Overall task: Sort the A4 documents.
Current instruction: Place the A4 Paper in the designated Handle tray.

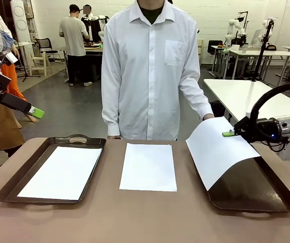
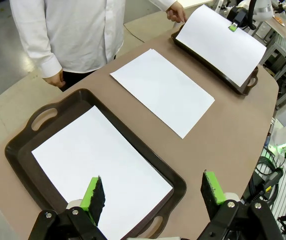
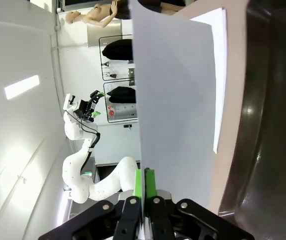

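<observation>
Brown tabletop (image 1: 145, 223) spreads nearest, bearing two dark handled trays, the left tray (image 1: 8, 187) and the right tray (image 1: 266, 197). One white first sheet (image 1: 61, 172) lies flat inside the left tray. A second sheet (image 1: 148, 167) lies on bare table between the trays. A third sheet (image 1: 218, 152) hangs tilted over the right tray. The right gripper (image 1: 228, 133) is clamped on this third sheet's edge, and a person's hand (image 1: 208, 117) is at its far corner (possibly two holds at once). The left gripper (image 2: 153, 186) hovers above the left tray, jaws wide apart and empty. Pulling against the hand could crease or tear the thin paper, and its low corner might snag the tray rim. Bare table flanks the second sheet.
</observation>
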Motion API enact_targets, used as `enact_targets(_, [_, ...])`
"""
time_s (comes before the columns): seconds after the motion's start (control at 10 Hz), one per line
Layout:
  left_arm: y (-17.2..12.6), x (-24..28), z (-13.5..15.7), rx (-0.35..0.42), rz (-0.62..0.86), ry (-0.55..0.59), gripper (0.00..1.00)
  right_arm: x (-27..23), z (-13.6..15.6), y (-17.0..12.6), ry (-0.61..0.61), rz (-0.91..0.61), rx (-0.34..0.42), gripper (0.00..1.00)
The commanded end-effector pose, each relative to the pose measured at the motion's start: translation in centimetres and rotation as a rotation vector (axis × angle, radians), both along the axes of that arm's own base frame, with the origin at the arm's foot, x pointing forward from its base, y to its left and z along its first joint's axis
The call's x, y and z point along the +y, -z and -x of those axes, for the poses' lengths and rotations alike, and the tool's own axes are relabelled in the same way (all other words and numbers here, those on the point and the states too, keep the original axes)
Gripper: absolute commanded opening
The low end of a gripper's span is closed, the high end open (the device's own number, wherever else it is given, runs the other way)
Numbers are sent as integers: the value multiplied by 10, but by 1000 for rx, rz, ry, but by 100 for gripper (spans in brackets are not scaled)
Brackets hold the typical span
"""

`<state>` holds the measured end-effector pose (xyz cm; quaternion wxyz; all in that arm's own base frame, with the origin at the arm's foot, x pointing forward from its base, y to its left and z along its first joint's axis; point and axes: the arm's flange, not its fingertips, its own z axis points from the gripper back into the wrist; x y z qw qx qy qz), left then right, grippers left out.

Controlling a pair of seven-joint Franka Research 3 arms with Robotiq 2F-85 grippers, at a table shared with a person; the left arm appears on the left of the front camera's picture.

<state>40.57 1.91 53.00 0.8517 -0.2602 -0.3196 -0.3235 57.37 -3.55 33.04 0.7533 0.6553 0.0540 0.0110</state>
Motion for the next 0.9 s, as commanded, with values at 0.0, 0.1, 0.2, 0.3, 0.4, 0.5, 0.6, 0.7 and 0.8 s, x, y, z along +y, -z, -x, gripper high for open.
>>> enact_targets(0.0, [1, 0, 0, 0, -4, 4, 100, -7, -9, 19, 14, 4, 73, 1])
enact_targets(0.1, [1, 0, 0, 0, -4, 4, 100, -17, -10, 36, 41, 77, 97, 1])
enact_targets(0.2, [1, 0, 0, 0, -4, 4, 100, -25, -8, 48, 50, 148, 113, 1])
enact_targets(0.3, [1, 0, 0, 0, -4, 4, 100, -36, -4, 50, 73, 204, 102, 1])
enact_targets(0.4, [1, 0, 0, 0, -4, 4, 100, -48, 1, 47, 92, 236, 76, 1])
enact_targets(0.5, [1, 0, 0, 0, -4, 4, 100, -57, 6, 39, 97, 283, 44, 1])
enact_targets(0.6, [1, 0, 0, 0, -4, 4, 100, -61, 8, 32, 110, 316, 11, 1])
enact_targets(0.7, [1, 0, 0, 0, -4, 4, 100, -61, 10, 27, 100, 337, -11, 1])
enact_targets(0.8, [1, 0, 0, 0, -4, 4, 100, -61, 11, 26, 78, 373, -14, 1])
